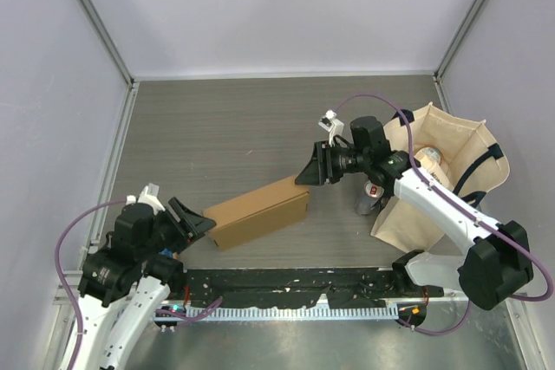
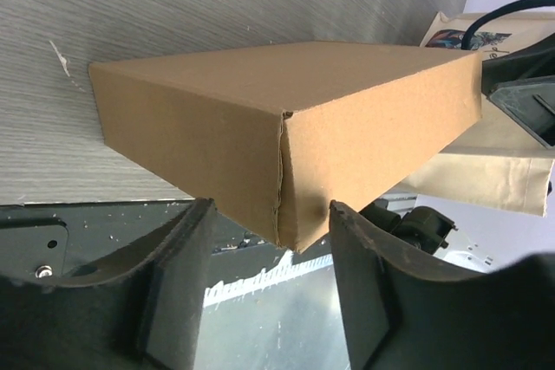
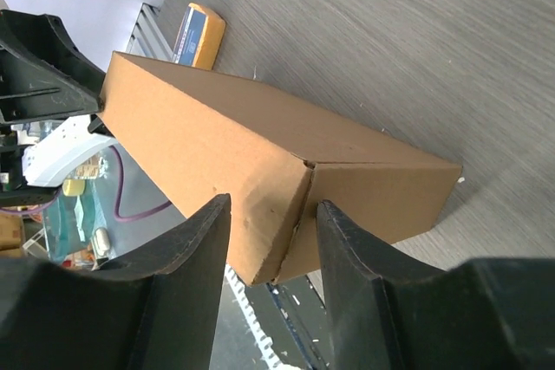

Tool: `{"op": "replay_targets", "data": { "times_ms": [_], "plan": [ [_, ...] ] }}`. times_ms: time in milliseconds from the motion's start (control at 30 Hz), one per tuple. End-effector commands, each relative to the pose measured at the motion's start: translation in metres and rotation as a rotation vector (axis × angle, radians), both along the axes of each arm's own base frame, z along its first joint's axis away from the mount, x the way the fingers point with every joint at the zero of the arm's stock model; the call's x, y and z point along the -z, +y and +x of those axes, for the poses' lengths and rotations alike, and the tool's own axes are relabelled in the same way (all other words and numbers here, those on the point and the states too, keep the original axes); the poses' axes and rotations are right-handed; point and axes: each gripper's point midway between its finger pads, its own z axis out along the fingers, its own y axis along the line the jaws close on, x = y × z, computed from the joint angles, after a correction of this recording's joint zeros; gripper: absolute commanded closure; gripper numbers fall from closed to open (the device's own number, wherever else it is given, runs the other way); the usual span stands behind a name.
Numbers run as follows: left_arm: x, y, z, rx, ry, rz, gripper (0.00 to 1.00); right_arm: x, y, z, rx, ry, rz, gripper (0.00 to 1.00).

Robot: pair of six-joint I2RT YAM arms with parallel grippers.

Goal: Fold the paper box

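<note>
Closed brown corrugated cardboard box [image 1: 260, 210] held up diagonally above my grey wood-grain tabletop [image 1: 225, 127], left end effector [image 2: 270, 206] half open astride its near-left corner, right end effector [image 3: 273, 204] half open astride the far-right corner, whether both actually clamp I cannot tell

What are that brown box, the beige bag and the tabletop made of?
The paper box looks like matte brown cardboard: crisp folds, a raw seam. The tote bag seems beige cloth, slumping softly. The tabletop has a grey wood-grain finish, probably laminate, though that's uncertain.
</note>
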Motion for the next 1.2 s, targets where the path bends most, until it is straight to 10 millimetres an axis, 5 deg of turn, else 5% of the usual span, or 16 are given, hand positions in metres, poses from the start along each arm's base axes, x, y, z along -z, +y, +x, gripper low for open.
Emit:
{"op": "replay_targets", "data": {
  "times_ms": [0,167,500,667,867,967,1133,1167],
  "plan": [
    [0.000,-0.002,0.005,-0.013,-0.028,-0.025,0.47,-0.003,0.005,-0.001,-0.022,0.003,0.047,0.52],
    [0.006,-0.002,0.004,-0.021,-0.022,-0.040,0.59,0.008,0.006,-0.004,-0.030,0.032,0.052,0.61],
    [0.029,-0.002,-0.002,-0.027,0.013,-0.050,1.00,0.054,-0.001,-0.014,0.011,0.116,0.022,0.83],
    [0.020,-0.011,0.010,-0.024,-0.028,-0.104,1.00,0.036,0.003,-0.003,0.048,0.064,0.064,0.85],
    [-0.020,-0.031,0.072,-0.028,-0.146,-0.141,1.00,-0.012,0.018,0.043,0.110,-0.038,0.139,0.85],
    [-0.047,-0.043,0.114,0.005,-0.221,-0.087,1.00,-0.025,0.022,0.077,0.140,-0.065,0.172,0.85],
    [-0.065,-0.055,0.180,0.025,-0.270,0.027,1.00,-0.042,0.035,0.128,0.153,-0.139,0.164,0.85],
    [-0.083,-0.054,0.196,0.010,-0.307,0.047,1.00,-0.041,0.035,0.138,0.169,-0.153,0.149,0.85]
  ]
}}
